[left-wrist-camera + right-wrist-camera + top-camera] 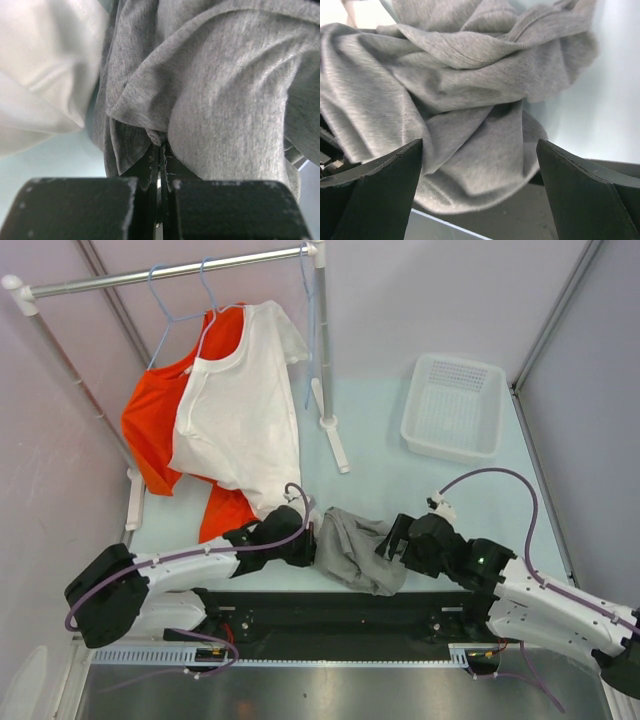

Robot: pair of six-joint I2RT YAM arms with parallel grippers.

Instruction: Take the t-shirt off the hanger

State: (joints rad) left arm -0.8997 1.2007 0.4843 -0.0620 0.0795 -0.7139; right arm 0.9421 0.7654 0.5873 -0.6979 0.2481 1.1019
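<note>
The left tool [308, 546] is pressed together, pinching the left edge of the grey t-shirt [355, 552]; the shirt lies bunched on the tabletop [380, 480] between both tools. The right tool [393, 538] stands spread just beside its right end.

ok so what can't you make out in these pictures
- Top view: the hanger is hidden inside the white t-shirt except for its hook and part of its arms.
- Top view: the orange t-shirt is largely covered by the white one.
- Top view: where the left gripper pinches the grey t-shirt is hidden by its own wrist and the folds.
- Left wrist view: the white cloth at left is blurred, too close to identify.
</note>
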